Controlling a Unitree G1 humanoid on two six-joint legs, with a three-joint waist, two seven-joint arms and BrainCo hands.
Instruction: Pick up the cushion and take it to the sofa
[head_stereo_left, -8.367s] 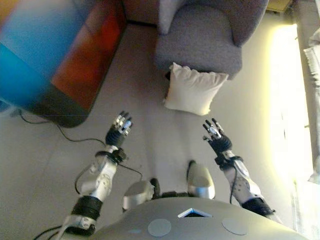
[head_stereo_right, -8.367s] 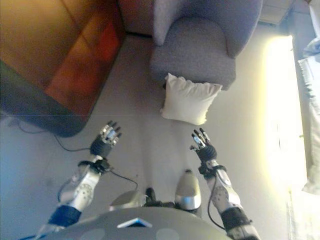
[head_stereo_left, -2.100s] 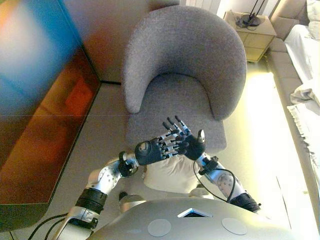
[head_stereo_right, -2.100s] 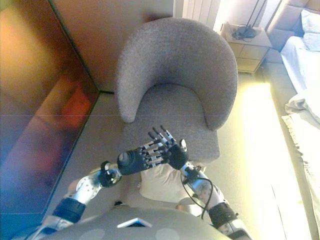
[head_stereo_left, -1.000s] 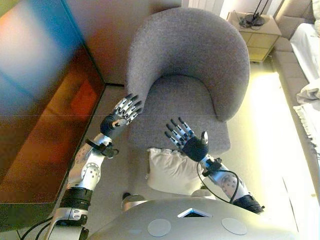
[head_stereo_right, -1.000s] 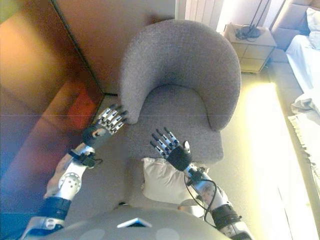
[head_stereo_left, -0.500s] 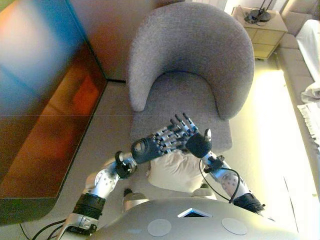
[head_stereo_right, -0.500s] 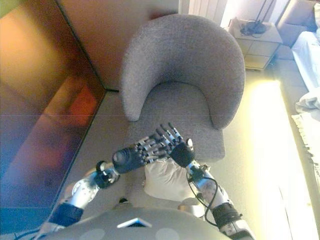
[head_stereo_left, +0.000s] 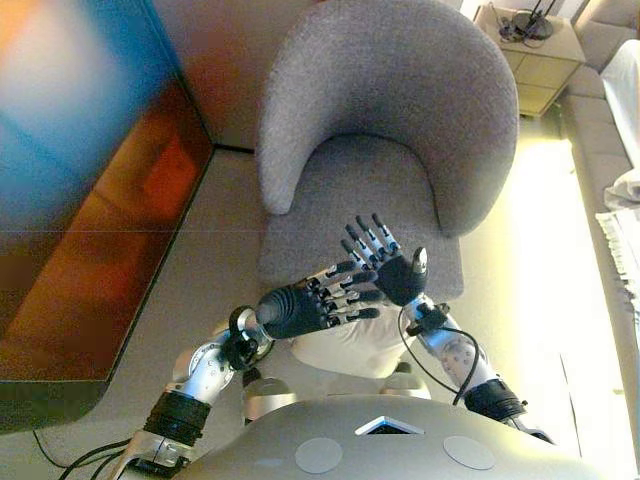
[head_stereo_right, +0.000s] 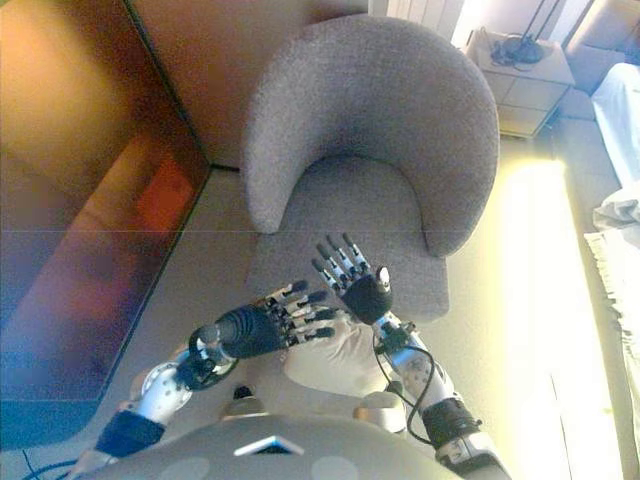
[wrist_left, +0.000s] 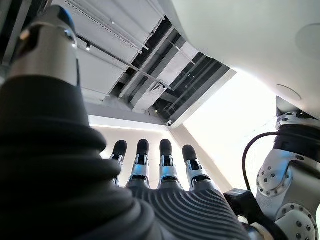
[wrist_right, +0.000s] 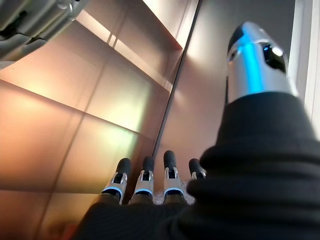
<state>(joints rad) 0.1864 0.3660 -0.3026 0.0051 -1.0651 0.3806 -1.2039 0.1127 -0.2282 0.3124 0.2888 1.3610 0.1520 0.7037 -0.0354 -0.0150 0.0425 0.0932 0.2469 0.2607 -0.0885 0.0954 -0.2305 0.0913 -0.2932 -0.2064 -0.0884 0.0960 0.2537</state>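
floor-level cushion (head_stereo_left: 345, 345) lies under both spread, empty hands: left hand (head_stereo_left: 300, 310), right hand (head_stereo_left: 395, 275).

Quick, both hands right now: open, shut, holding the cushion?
Left hand: open, fingers straight, holding nothing.
Right hand: open, fingers straight, holding nothing.

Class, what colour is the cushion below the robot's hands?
Cream-white; the cushion shows best in the right eye view.

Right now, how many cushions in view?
1. The cream cushion lies on the floor against the front of the grey armchair, partly covered by the left hand and right hand. Others could be hidden.
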